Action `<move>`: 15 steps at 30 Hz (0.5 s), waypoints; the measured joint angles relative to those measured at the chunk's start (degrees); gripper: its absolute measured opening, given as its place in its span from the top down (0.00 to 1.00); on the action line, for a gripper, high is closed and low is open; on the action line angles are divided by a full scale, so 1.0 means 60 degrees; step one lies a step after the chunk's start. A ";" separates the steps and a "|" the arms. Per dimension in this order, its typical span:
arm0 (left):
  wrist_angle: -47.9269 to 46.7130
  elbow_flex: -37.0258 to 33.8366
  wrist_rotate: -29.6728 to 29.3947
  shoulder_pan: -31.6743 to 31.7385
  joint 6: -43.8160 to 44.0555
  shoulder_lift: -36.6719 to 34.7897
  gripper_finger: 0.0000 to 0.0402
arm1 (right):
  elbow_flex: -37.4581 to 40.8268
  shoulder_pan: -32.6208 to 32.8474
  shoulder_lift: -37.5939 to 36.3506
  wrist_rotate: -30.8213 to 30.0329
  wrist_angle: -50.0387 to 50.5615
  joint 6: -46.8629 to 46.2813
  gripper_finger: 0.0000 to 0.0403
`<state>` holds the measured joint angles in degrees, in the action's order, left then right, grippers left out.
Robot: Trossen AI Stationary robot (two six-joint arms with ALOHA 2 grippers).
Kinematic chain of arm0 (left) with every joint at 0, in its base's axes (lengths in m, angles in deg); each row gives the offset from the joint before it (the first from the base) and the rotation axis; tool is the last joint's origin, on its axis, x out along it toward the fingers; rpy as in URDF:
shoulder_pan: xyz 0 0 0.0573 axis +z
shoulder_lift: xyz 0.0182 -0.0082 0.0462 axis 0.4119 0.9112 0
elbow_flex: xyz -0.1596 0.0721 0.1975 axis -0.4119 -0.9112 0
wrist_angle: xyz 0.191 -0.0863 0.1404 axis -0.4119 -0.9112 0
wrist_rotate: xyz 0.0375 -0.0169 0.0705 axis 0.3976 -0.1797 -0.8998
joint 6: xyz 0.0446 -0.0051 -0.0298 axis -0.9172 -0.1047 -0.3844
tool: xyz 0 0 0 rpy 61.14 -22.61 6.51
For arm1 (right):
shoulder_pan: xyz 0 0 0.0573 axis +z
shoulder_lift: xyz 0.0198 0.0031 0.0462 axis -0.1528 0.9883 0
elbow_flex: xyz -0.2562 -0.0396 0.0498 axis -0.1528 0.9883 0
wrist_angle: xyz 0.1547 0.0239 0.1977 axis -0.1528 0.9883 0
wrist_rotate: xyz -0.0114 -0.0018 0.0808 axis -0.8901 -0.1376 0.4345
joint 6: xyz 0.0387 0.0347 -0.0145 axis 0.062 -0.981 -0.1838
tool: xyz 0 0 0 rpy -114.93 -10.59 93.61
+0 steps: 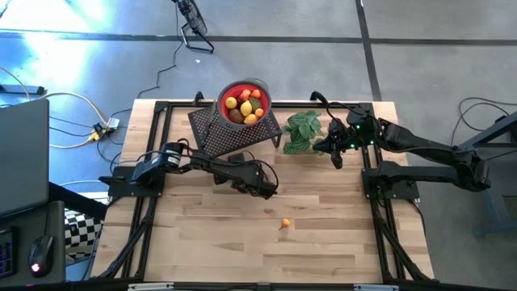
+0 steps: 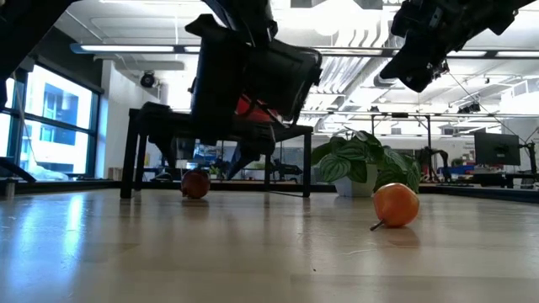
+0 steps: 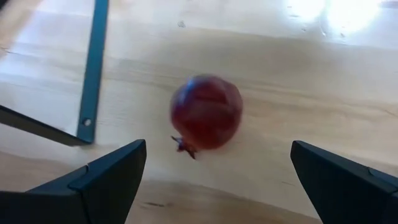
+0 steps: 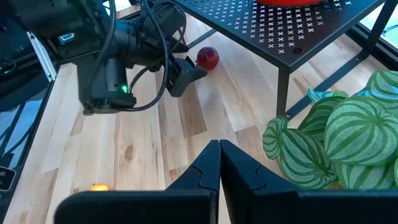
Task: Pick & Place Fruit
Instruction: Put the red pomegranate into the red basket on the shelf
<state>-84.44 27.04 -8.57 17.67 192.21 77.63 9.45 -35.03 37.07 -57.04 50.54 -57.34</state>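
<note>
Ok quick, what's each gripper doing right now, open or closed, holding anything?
Left gripper: open, holding nothing, lined up on the dark red fruit on the table.
Right gripper: closed, holding nothing, near the plant.

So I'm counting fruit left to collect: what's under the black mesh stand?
One dark red fruit lies on the table under the mesh stand, just ahead of the open left gripper. The stand's top hides whatever lies farther back.

Red fruit [image 3: 206, 112] on table; orange fruit [image 1: 285, 224] apart.
</note>
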 joint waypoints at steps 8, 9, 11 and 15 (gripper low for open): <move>0.0885 -0.0911 0.0023 -0.0014 0.0091 -0.0001 0.03 | 0.0000 0.0000 0.0000 -0.0021 -0.0003 0.0054 0.99; 0.1135 -0.1009 0.0037 -0.0015 0.0095 0.0000 0.03 | 0.0000 0.0000 -0.0003 -0.0024 -0.0004 0.0058 0.99; 0.1626 -0.1134 0.0011 -0.0015 0.0097 0.0000 0.03 | 0.0000 0.0000 0.0000 -0.0025 -0.0004 0.0066 0.99; 0.1668 -0.1181 -0.0155 -0.0015 0.0098 -0.0004 0.03 | 0.0002 0.0000 -0.0004 -0.0032 -0.0004 0.0067 0.99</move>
<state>-74.44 19.95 -9.50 17.58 192.79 77.61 9.47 -35.03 37.04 -57.23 50.52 -56.94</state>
